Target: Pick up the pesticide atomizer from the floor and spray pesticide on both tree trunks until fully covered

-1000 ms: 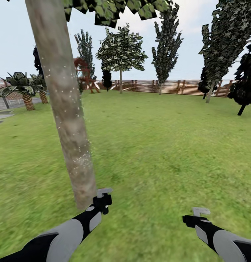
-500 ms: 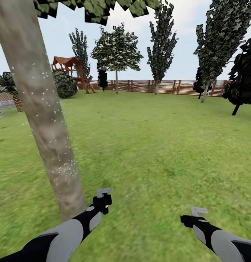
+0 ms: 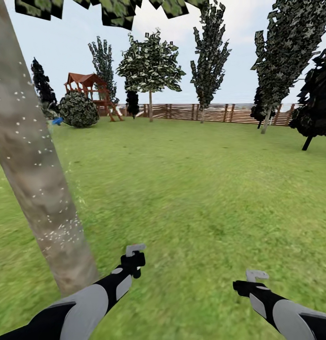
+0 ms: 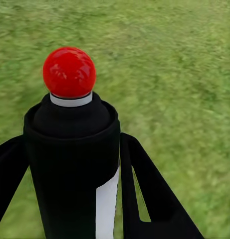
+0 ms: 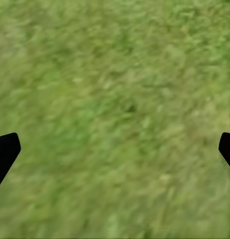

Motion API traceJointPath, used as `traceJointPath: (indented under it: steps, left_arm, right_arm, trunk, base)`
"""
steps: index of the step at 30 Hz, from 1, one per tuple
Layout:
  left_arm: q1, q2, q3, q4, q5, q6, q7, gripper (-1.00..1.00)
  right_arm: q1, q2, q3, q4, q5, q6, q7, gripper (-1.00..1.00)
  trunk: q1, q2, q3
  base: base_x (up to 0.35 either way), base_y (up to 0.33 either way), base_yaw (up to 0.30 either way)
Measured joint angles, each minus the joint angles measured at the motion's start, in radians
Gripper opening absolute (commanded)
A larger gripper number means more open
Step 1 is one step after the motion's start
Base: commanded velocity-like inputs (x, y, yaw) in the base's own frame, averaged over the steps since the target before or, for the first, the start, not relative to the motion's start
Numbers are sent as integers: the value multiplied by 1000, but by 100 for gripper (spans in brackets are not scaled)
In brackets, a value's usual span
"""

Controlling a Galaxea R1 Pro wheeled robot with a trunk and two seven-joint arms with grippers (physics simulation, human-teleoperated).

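The left tool pinches the pesticide atomizer around its dark body, red cap clear ahead; it looks light, stiff and smooth, so a mid-body grip suits it. The right tool is spread over grass. The near tree trunk, speckled white, stands at near left.

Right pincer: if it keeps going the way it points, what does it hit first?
Grass. The right pincer is open and holds nothing, and its wrist view shows only lawn ahead between the fingertips. Nothing else lies in that line, though the blur makes depth unclear.
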Motion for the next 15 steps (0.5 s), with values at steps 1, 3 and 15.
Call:
traceJointPath:
  steps: [1,3,15]
  left_arm:
    - [0,0,0,0,0,0,0,-100]
    - [0,0,0,0,0,0,0,-100]
    - [0,0,0,0,0,0,1,-100]
  right_arm:
    - [0,2,0,0,0,0,0,100]
    - [1,4,0,0,0,0,-1,100]
    - [9,5,0,0,0,-1,0,100]
  trunk:
    - [0,0,0]
    - [0,0,0]
    - [0,0,5]
  base:
    - [314,-195,0]
    - [317,-190,0]
    - [324,-176,0]
